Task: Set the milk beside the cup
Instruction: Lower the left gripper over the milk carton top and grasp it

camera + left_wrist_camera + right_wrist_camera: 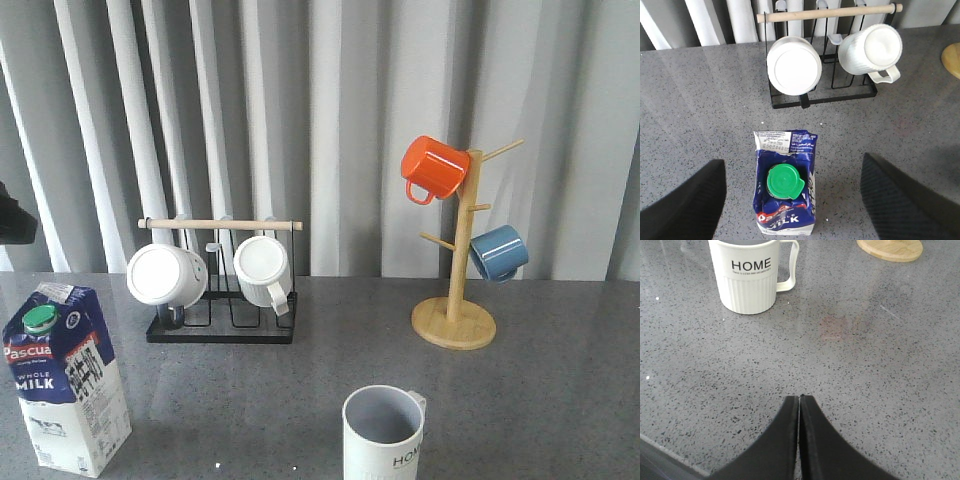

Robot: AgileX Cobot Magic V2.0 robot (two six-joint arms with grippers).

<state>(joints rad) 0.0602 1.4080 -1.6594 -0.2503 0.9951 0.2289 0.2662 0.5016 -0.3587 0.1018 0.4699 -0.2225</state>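
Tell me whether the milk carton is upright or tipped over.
Upright: the milk carton stands on its base on the table, green cap at the top.

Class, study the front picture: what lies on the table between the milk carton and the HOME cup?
Nothing: in the front view, only bare grey table runs from the milk to the cup. The black wire rack stands farther back.

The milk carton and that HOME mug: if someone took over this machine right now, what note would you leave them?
Left end effector: open, fingers spread either side of the milk carton, above it, not touching.
Right end effector: shut, empty, over bare table short of the HOME cup.
Milk carton: upright at the near left of the table, green cap on.
Cup: upright at the near centre, well apart from the carton.
Done: nothing moved yet.
Left: grasp the carton, carry it over, set it upright beside the cup.
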